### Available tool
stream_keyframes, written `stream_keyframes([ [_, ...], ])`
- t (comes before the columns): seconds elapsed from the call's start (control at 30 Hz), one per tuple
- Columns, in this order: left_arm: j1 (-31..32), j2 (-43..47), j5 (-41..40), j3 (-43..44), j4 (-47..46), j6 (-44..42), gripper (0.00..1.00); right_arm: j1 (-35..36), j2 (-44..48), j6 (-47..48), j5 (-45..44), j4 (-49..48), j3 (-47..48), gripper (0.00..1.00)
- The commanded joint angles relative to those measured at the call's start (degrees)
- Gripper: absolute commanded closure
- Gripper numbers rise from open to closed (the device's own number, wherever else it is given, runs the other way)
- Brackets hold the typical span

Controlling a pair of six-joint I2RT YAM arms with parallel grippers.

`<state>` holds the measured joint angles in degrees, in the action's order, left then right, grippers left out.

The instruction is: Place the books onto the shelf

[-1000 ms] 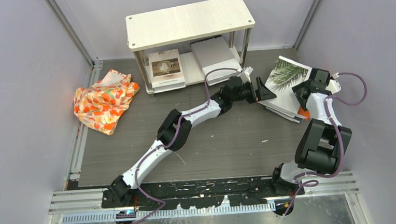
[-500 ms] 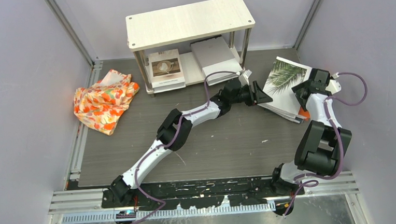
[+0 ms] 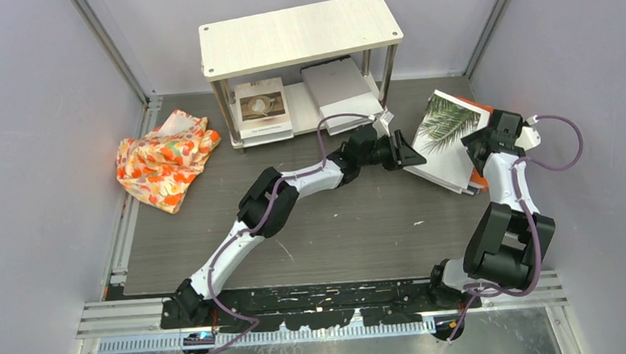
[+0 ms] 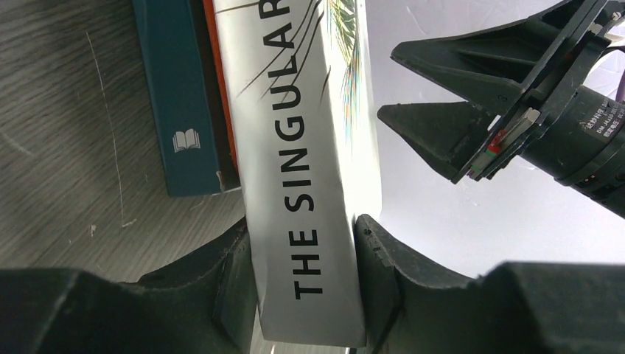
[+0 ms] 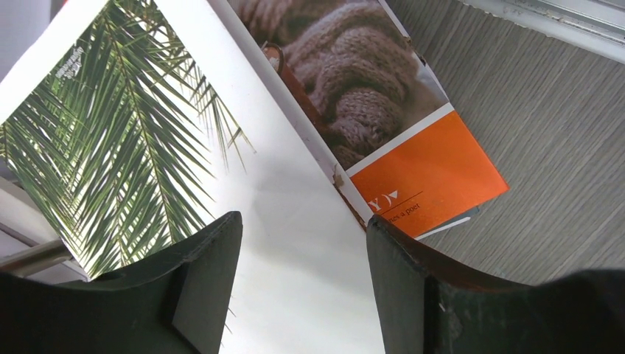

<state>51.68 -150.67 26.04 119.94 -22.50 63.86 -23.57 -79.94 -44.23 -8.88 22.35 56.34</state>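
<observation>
The palm-leaf book (image 3: 446, 128) lies tilted on top of a stack at the right, over the orange book (image 5: 431, 181) and the teal book (image 4: 180, 96). My left gripper (image 3: 411, 156) is shut on its white spine (image 4: 302, 184), which reads "THE SINGULAR", with one jaw on each side. My right gripper (image 3: 476, 146) is open over the far side of the same cover (image 5: 125, 147), holding nothing. The shelf (image 3: 301, 34) stands at the back. On its lower board lie the coffee-cup book (image 3: 262, 106) and the grey-white book (image 3: 339, 89).
An orange-and-white floral cloth (image 3: 165, 157) is crumpled at the left of the table. Grey walls close in the left, right and back sides. The right gripper's fingers (image 4: 442, 96) show close beyond the held spine in the left wrist view.
My left gripper went from wide open to shut on the palm-leaf book's spine. The right gripper shifted slightly and stayed open.
</observation>
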Motion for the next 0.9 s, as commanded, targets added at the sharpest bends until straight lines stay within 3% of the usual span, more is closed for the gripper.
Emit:
stream_keyframes([
  [0.0,-0.18,6.88,-1.79,-2.28,-3.82,-1.91,0.58,0.36,3.4,-0.93,-1.1,-0.84,0.27,0.32],
  [0.87,-0.18,23.91,-10.2,-20.88,-1.79,-2.2,0.61,0.63,7.76,-3.69,-3.53,0.59,-2.01,0.32],
])
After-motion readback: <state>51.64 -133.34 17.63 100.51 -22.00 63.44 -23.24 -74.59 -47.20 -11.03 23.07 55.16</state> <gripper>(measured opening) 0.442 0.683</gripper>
